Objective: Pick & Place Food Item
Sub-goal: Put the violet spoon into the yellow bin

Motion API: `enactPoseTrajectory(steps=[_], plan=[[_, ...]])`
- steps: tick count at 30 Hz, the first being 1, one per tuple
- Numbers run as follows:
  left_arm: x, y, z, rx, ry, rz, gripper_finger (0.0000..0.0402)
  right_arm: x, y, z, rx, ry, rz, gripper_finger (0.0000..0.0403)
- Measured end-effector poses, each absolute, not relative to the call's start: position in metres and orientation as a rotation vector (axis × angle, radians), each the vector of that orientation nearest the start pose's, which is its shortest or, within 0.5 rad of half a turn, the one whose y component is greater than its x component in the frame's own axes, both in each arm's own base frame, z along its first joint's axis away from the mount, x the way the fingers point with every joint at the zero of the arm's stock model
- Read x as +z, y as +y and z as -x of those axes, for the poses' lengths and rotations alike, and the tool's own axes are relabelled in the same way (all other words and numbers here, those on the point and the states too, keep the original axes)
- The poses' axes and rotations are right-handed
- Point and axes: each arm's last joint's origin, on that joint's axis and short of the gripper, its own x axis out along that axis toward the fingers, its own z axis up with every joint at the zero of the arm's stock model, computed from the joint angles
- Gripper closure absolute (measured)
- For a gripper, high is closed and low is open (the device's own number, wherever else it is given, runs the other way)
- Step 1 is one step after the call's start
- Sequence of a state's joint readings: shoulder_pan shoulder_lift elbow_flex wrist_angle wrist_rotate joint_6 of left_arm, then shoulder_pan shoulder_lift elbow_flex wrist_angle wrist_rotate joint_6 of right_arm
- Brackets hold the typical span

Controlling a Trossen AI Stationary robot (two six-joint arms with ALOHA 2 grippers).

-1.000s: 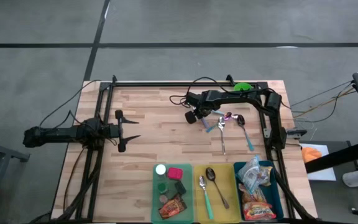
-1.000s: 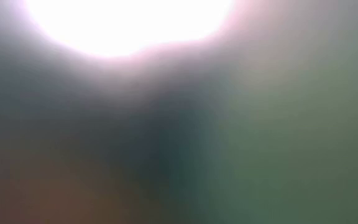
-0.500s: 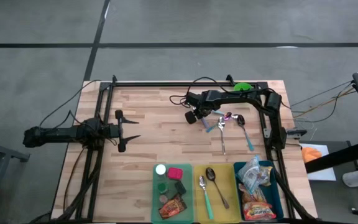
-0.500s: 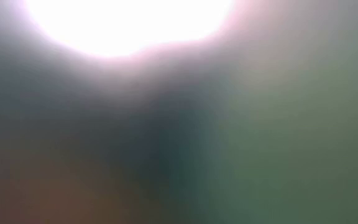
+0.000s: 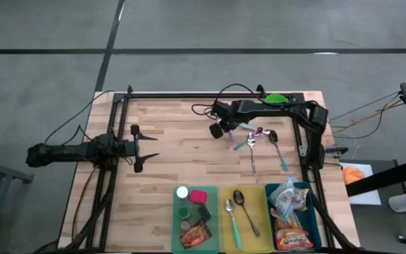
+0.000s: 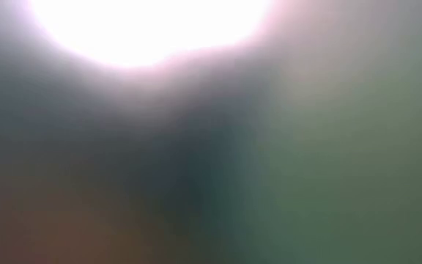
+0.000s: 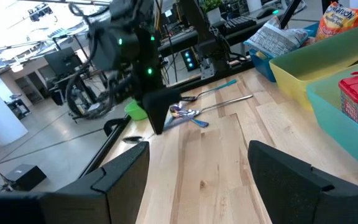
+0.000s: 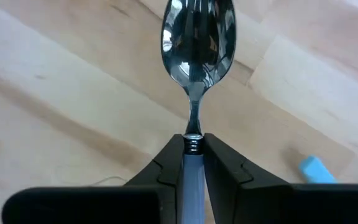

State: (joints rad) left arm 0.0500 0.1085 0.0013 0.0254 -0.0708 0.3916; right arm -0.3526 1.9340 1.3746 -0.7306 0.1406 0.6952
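Observation:
My right gripper hangs over the far middle of the wooden table, pointing steeply down, shut on a spoon with a pale blue handle. The shiny bowl sticks out beside the fingertips. Two more spoons and a purple-tinted one lie flat on the table just right of it. Food packets sit in the blue bin at the near right. My left gripper waits open and level at the table's left; its fingers frame the left wrist view. My right gripper pinches the spoon's pale blue handle between its two fingers, right where the handle meets the metal neck. The fingers come from above, slanting down, and cross the spoon. The bowl sticks out sideways, about level with the fingertips, and looks clear of the wood.
Three bins stand along the near edge: a green one with small packets and jars, a yellow one with two spoons, a blue one with snack bags. A green object sits at the far edge. The low view shows only glare.
My right arm has risen a little, and its gripper has drifted slightly toward the table's far edge. The spoons lying on the table have stayed put.

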Motion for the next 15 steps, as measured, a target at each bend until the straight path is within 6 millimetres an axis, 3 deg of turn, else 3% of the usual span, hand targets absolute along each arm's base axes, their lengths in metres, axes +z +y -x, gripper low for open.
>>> enactPoseTrajectory(steps=[7,15], plan=[[0.158,0.007,-0.104,0.104,0.104,-0.392,0.0126,0.224,-0.101,-0.354,-0.738,1.001,-0.67,0.0363],[0.158,0.007,-0.104,0.103,0.104,-0.392,0.0126,0.271,-0.033,-0.346,-0.542,0.907,-0.603,0.0363]])
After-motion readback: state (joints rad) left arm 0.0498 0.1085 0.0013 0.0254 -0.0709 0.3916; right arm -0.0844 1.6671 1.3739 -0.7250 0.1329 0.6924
